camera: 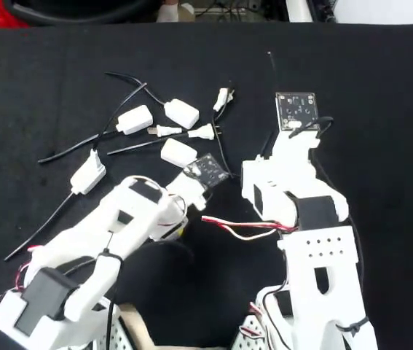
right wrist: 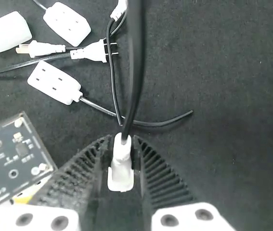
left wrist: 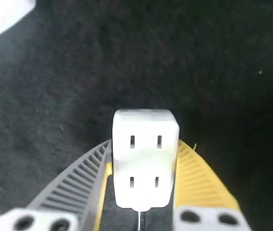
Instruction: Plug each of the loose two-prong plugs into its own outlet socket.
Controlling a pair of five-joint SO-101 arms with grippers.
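The left gripper [left wrist: 145, 144] is pinching a white socket block [left wrist: 145, 159] by its two long sides. The slot face looks twd the camera, bottom centre of the left wrist view. The right gripper [right wrist: 121, 142] is clamped on a white plug [right wrist: 120, 166] at bottom centre of the right wrist view. Its black cord [right wrist: 134, 62] runs straight up the frame. The prongs are hidden, so which way they point can't be told.

Handling, as a judgement: both parts look like light, hard, smooth moulded plastic, so prob. slippery once push force comes on; the ribbed fingers should help. The plug is best held on its body, not the cord, since the cord is limp yet springy enough to twist the plug off-line. The block wants a side grip w/ slots left clear, as it has now. The prongs are thin & could bend if misaligned.

A spare socket [right wrist: 54, 82] and a loose plug [right wrist: 93, 50] lie upper left on the black table [right wrist: 223, 96].
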